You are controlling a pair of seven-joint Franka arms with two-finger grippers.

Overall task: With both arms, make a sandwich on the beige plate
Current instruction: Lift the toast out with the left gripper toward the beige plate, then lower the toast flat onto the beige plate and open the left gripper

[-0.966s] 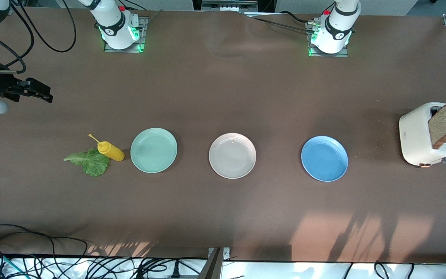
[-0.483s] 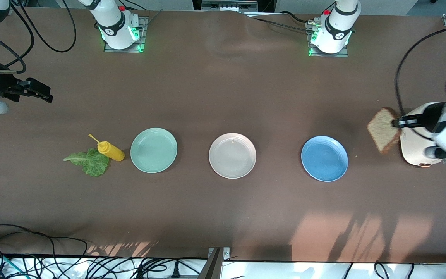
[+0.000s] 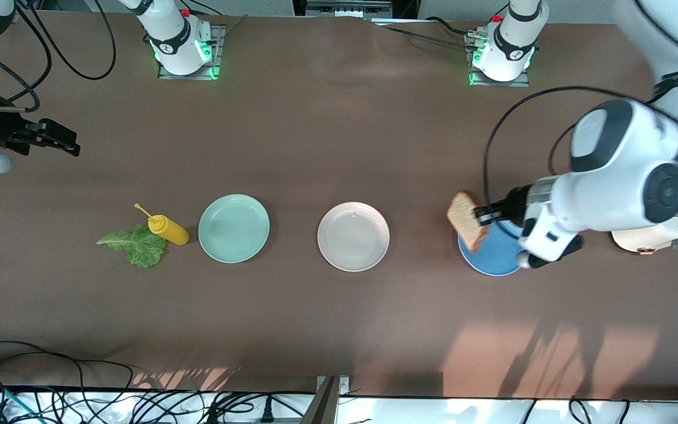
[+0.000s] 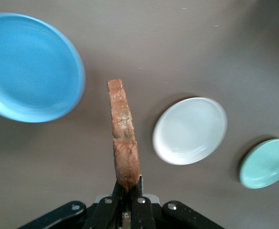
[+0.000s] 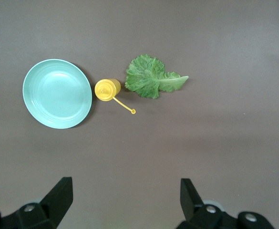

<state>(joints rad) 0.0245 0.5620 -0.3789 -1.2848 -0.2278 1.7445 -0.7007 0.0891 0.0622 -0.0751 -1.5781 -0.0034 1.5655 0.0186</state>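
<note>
My left gripper [image 3: 482, 215] is shut on a slice of brown toast [image 3: 467, 219] and holds it on edge in the air over the rim of the blue plate [image 3: 495, 259]. In the left wrist view the toast [image 4: 123, 133] stands between the fingers [image 4: 128, 190]. The beige plate [image 3: 353, 237] lies bare at the table's middle; it also shows in the left wrist view [image 4: 191, 130]. A green lettuce leaf [image 3: 136, 245] lies on the table at the right arm's end. My right gripper [image 3: 53, 137] is open and empty, waiting above that end; its wrist view shows the lettuce [image 5: 151, 77].
A mint green plate [image 3: 233, 228] lies beside a yellow squeeze bottle [image 3: 167, 228] that touches the lettuce. A white toaster [image 3: 660, 231], partly hidden by the left arm, stands at the left arm's end. Cables run along the table's near edge.
My left gripper has carried the toast slice away from the toaster, toward the table's middle, to over the blue plate's rim. The right arm has not moved.
</note>
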